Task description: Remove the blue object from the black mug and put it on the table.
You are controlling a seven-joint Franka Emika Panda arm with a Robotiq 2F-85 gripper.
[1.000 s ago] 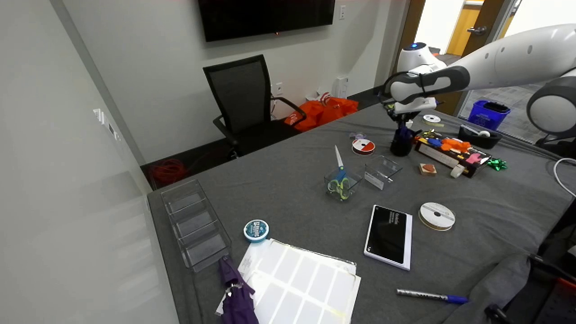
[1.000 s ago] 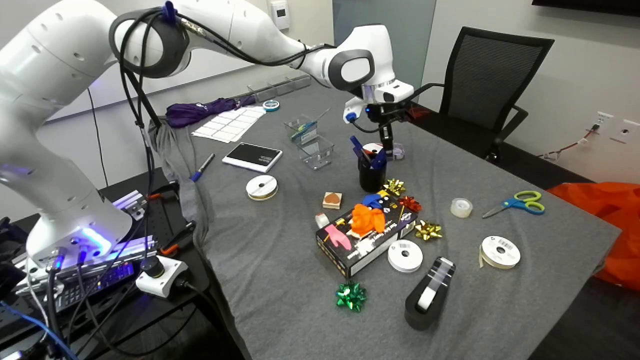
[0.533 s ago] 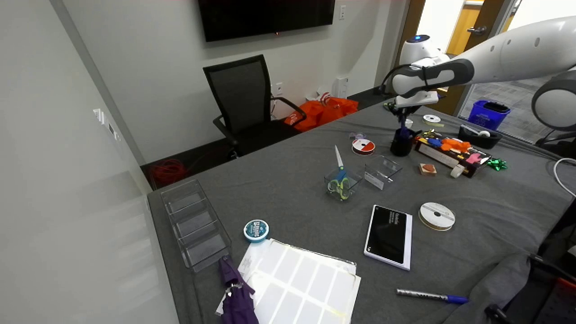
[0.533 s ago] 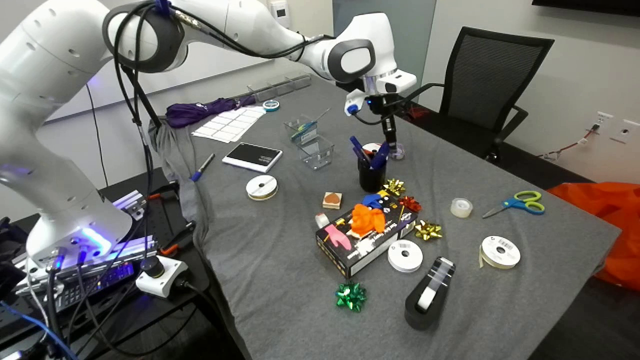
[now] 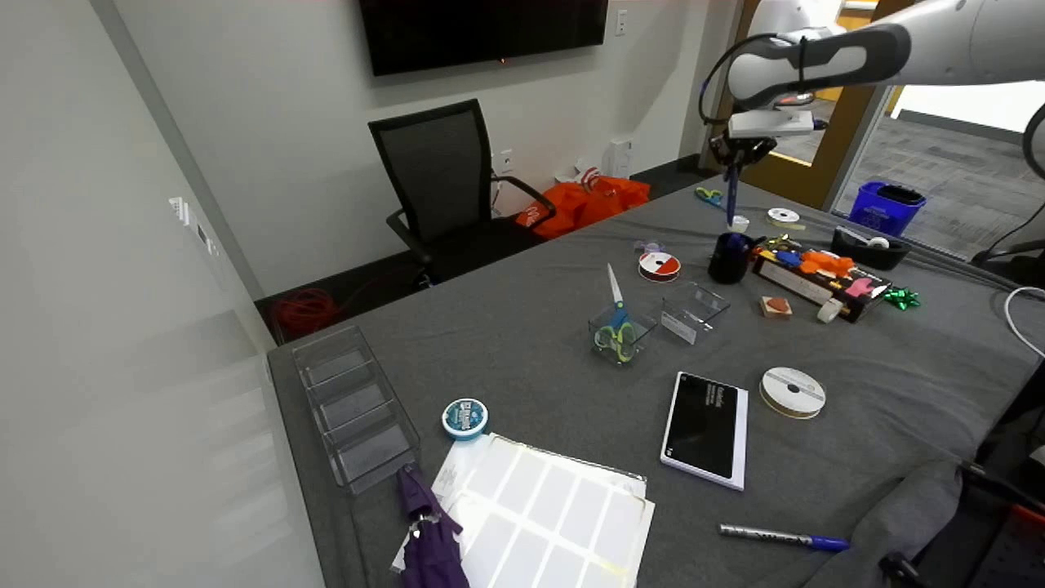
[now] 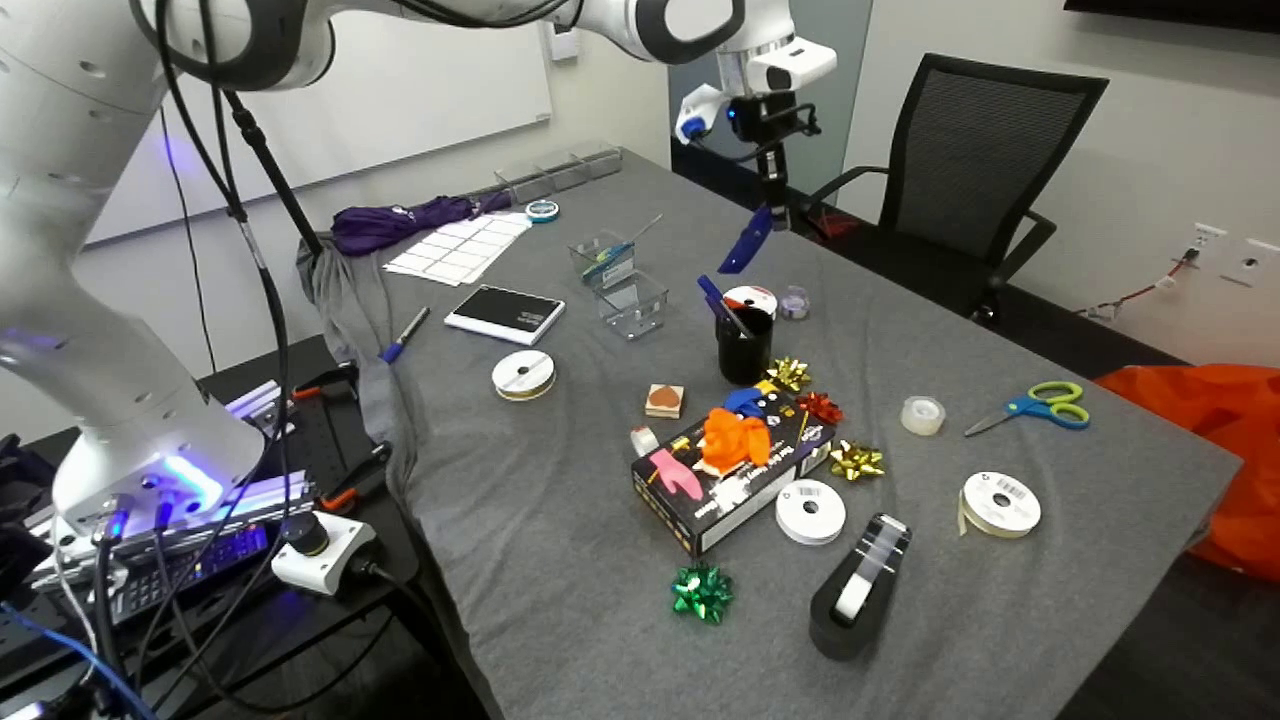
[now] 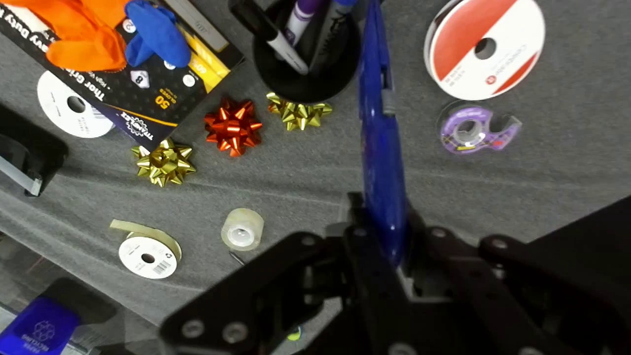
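Observation:
My gripper (image 7: 384,212) is shut on the blue object (image 7: 379,133), a thin blue stick that hangs down from the fingers. In both exterior views the blue object (image 5: 731,196) (image 6: 747,242) is in the air, apart from the black mug (image 5: 728,261) (image 6: 743,352) and above its rim. It hangs tilted below the gripper (image 6: 776,205). The black mug (image 7: 305,92) stands upright on the grey table (image 5: 506,343) and holds several markers, with black, purple and blue ends. In the wrist view the mug's top edge is cut off.
A glove box (image 6: 720,500) with orange, blue and pink gloves lies beside the mug. Around it are bows (image 6: 820,407), a red-white ribbon spool (image 5: 659,266), a purple tape (image 7: 468,129), clear trays (image 6: 632,305), a tape dispenser (image 6: 860,590) and a tablet (image 5: 706,429).
My gripper has risen and lifted the blue object up out of the black mug. The mug and its other markers have stayed in place.

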